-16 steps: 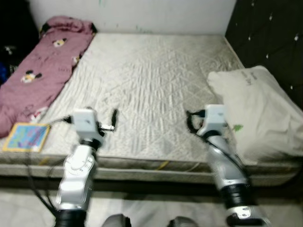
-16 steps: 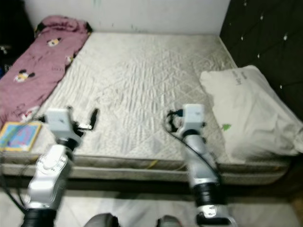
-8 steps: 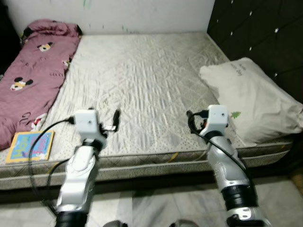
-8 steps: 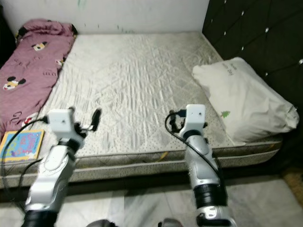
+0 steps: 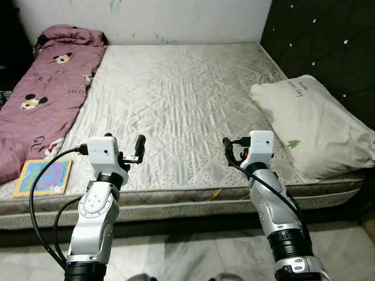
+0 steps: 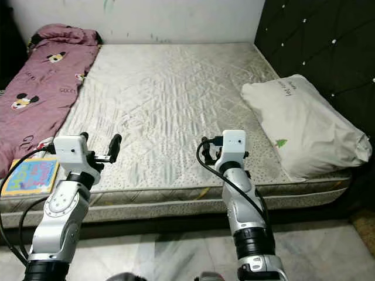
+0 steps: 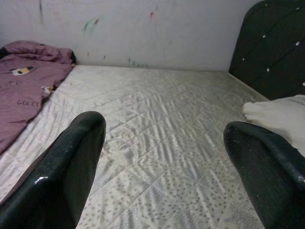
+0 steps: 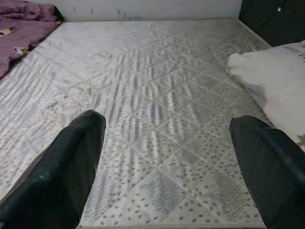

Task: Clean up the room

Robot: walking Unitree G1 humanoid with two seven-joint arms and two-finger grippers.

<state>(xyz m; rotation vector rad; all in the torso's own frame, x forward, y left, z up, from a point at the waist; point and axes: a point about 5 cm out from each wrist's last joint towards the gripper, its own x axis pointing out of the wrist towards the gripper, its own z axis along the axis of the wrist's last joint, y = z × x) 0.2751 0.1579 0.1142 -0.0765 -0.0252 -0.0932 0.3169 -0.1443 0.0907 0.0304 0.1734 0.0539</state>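
A bare quilted mattress [image 5: 176,88] lies before me. A pink blanket [image 5: 47,88] with cartoon mouse prints is heaped along its left side. A colourful book [image 5: 45,176] rests on the front left corner, beside the blanket's end. A white pillow [image 5: 310,126] lies at the right, against the dark headboard. Both arms reach forward over the mattress's front edge. My left gripper [image 7: 164,126] is open with nothing between its fingers, and one black finger [image 5: 139,144] shows right of the book. My right gripper [image 8: 167,119] is open too, left of the pillow.
A dark tufted headboard [image 5: 328,41] stands along the right side, and a white wall [image 5: 176,17] with small paint marks runs behind the bed. Pale marbled floor [image 5: 176,257] lies under my arms in front of the bed frame.
The camera has moved, so the whole picture has shifted and sharpened. Both arms keep the same raised pose with open fingers. Nothing on the bed has moved.
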